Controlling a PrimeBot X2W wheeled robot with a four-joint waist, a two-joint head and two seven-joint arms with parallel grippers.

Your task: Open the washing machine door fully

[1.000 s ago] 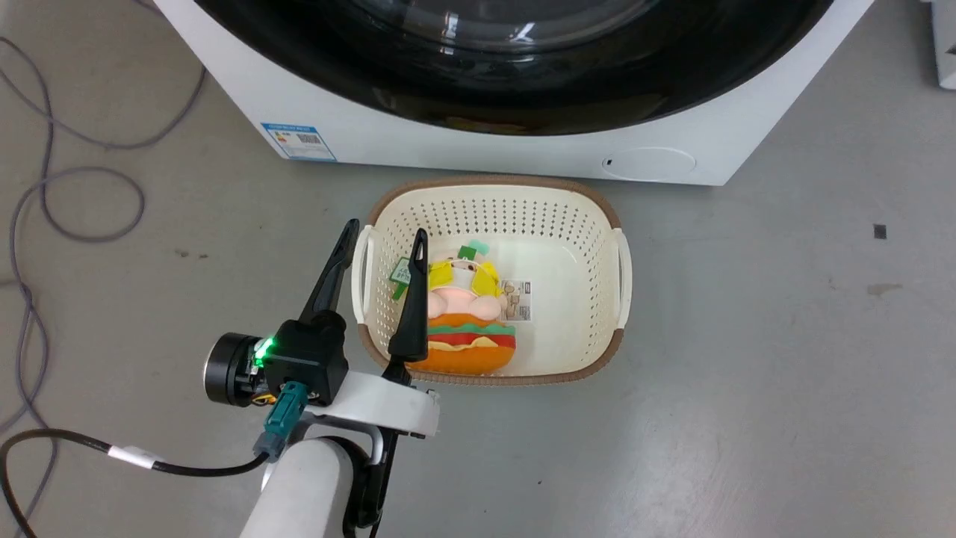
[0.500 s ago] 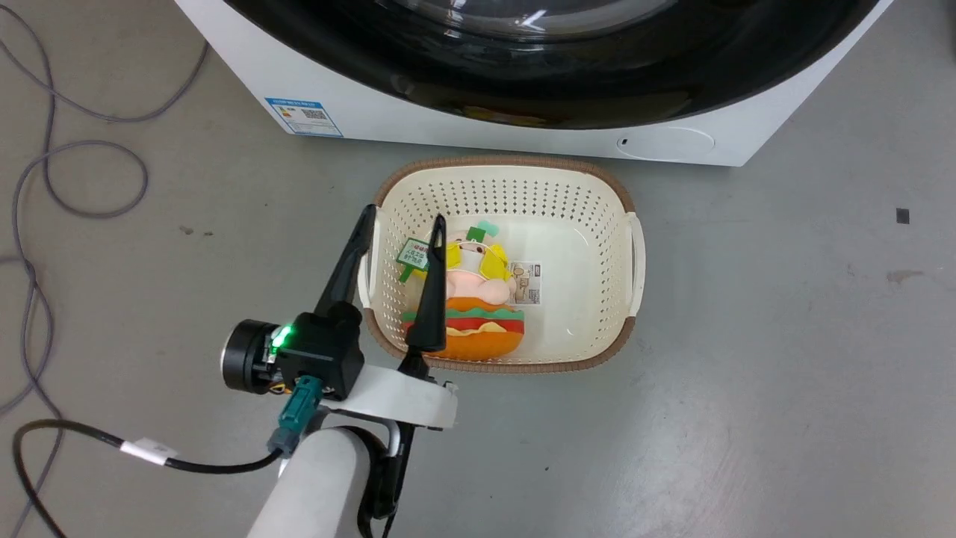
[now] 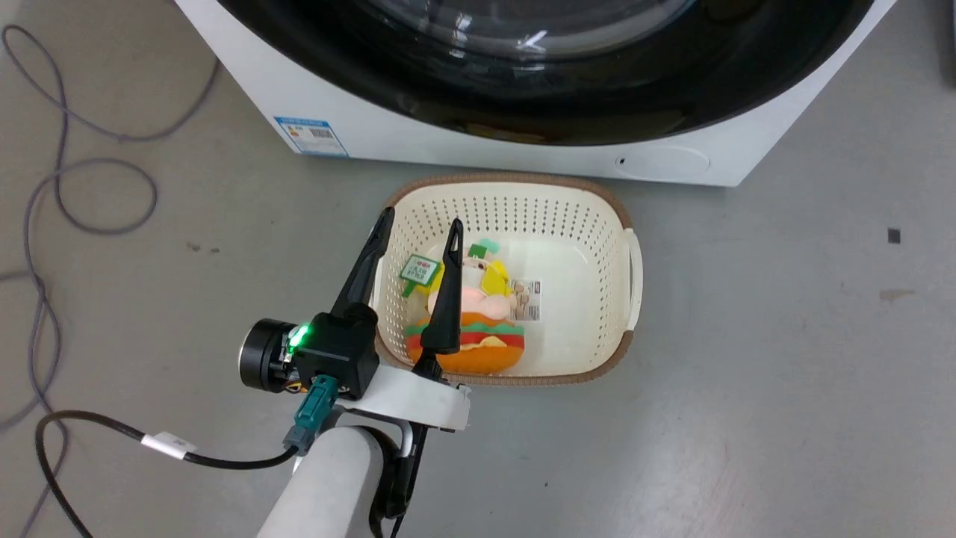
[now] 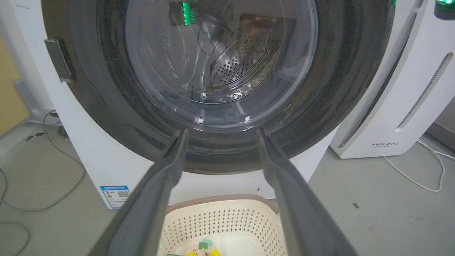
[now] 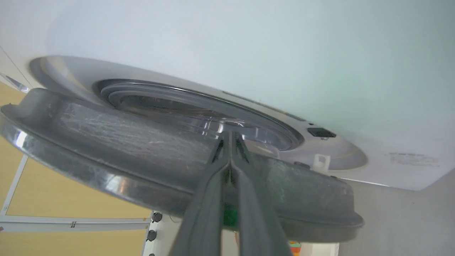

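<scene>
Edging forward, left claw (image 3: 420, 217) (spread, empty) faces the door (image 4: 220, 71) ahead; right claw (image 5: 230, 135), pressed together, sits nearer, behind its rim.

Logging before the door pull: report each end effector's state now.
Left end effector: open, holding nothing.
Right end effector: shut, fingers together, tips at the inner face of the washing machine door; nothing seen between them.

glossy black washing machine door (image 3: 538, 97), perforated plastic basket (image 3: 523, 220).
</scene>
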